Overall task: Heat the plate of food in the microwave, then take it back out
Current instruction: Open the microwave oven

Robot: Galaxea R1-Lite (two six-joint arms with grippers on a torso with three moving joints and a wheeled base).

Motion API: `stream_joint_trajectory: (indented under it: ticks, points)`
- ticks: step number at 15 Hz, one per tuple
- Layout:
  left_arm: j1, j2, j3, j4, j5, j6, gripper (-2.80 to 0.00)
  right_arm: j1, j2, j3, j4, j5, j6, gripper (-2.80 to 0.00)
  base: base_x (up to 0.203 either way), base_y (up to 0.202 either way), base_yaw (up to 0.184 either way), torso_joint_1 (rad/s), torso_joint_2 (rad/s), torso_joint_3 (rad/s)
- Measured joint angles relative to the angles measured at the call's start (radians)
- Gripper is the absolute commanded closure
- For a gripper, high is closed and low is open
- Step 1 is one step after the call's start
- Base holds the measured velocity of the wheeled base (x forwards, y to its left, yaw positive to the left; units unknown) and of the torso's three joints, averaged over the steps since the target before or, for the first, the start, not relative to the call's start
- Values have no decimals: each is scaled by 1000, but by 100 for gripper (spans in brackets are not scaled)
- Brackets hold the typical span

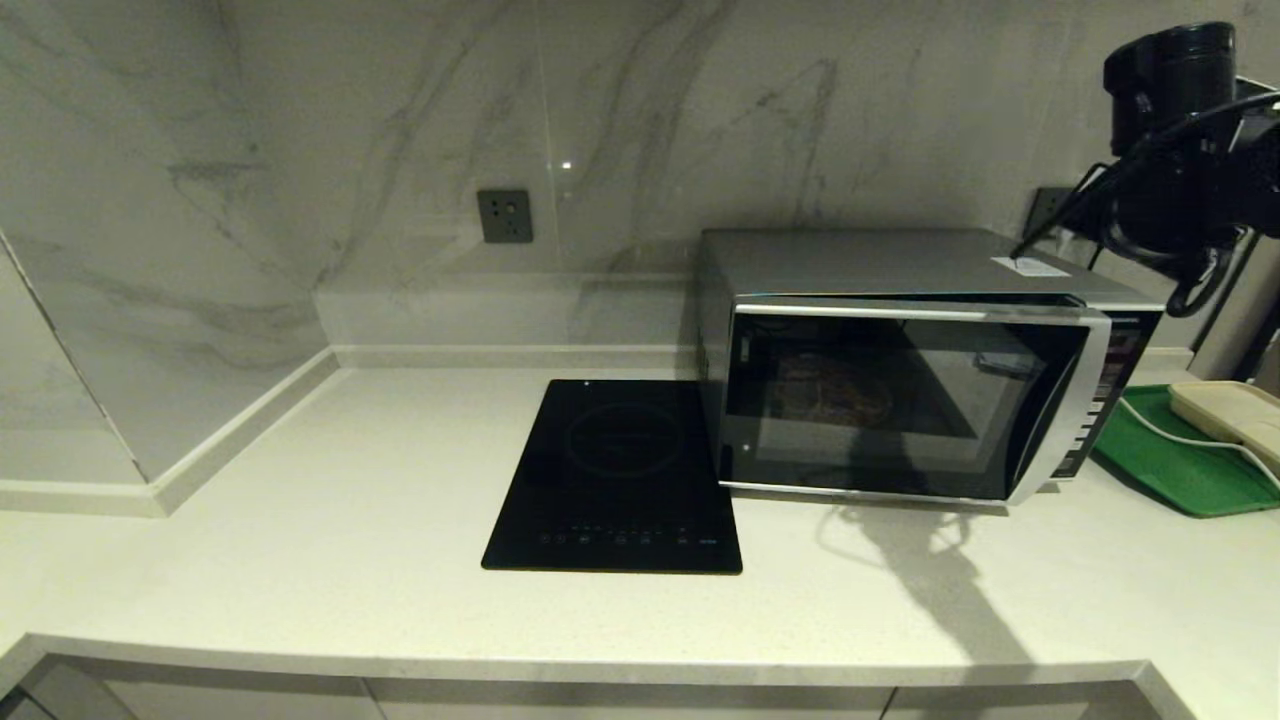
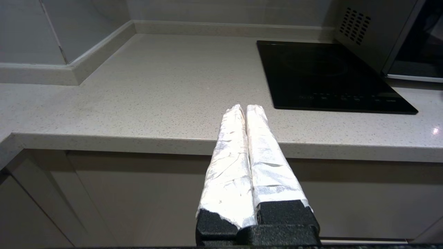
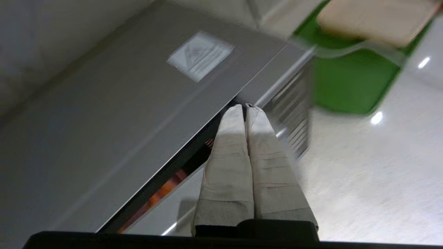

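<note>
The silver microwave (image 1: 900, 265) stands on the counter right of centre, its dark glass door (image 1: 900, 400) a little ajar. Through the glass a dim brownish shape (image 1: 835, 385) shows inside; the plate itself cannot be made out. In the right wrist view, orange pieces (image 3: 166, 186) show in the gap between door and body. My right gripper (image 3: 245, 106) is shut and empty, its tips above the door's top edge near the keypad (image 1: 1110, 390). The right arm (image 1: 1175, 200) hangs high at the right. My left gripper (image 2: 246, 107) is shut and empty, parked low before the counter's front edge.
A flat black induction cooktop (image 1: 620, 480) lies left of the microwave. A green tray (image 1: 1170, 460) with a beige slab (image 1: 1230, 410) and a white cable sits at the far right. A wall outlet (image 1: 504, 215) is on the marble backsplash.
</note>
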Motion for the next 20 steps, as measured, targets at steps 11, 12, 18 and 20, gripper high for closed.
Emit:
stream_joint_trajectory:
  ticks: [11, 12, 18, 20]
  points:
    - [0, 0, 0, 0, 1, 0, 0, -82, 104, -92, 241, 416, 309, 0, 0, 0, 0, 0, 0, 0]
    - [0, 0, 0, 0, 1, -1, 0, -83, 99, -86, 241, 418, 310, 0, 0, 0, 0, 0, 0, 0]
    - [0, 0, 0, 0, 1, 0, 0, -102, 71, -85, 189, 423, 308, 0, 0, 0, 0, 0, 0, 0]
    - [0, 0, 0, 0, 1, -1, 0, -116, 90, -85, 176, 434, 311, 0, 0, 0, 0, 0, 0, 0]
